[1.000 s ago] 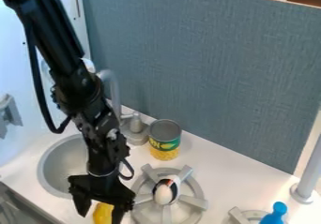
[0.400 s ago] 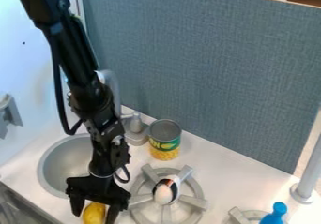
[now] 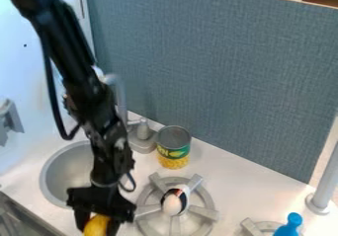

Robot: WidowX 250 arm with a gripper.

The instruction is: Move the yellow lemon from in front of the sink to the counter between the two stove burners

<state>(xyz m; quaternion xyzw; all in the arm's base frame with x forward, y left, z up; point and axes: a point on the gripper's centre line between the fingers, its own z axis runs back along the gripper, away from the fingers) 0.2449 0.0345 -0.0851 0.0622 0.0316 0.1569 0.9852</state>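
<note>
Gripper [image 3: 97,229] low in camera view, fingers [image 3: 80,219] clamped on a yellow lemon-shaped toy [image 3: 96,224] — one each side. Counter [image 3: 231,190] around: sink [image 3: 64,173] behind-left of the fingers; upright corn can [image 3: 174,150] behind-right, lid end up; burner grate [image 3: 206,213] just right — white-and-dark object [image 3: 173,204] on it.

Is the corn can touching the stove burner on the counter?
Apart: in the camera view, a strip of white counter shows between the base of the can and the burner.
</note>
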